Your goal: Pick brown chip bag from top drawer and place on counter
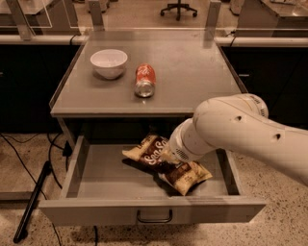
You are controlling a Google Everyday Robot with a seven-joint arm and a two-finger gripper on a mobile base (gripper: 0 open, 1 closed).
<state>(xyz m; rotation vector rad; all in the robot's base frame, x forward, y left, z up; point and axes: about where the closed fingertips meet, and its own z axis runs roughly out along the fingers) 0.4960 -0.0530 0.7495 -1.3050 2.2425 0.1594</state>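
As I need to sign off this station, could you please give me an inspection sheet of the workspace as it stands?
Surface: counter, grey and flat, above the open top drawer.
Job's things: brown chip bag lies inside the top drawer, not yet on the counter.
Clutter: white bowl and soda can on its side, both on the counter.
Grippers: hand low in the drawer over the bag's middle, largely hidden by the arm.
Cables: black cables on the floor, left.
Surroundings: office chair behind the counter.
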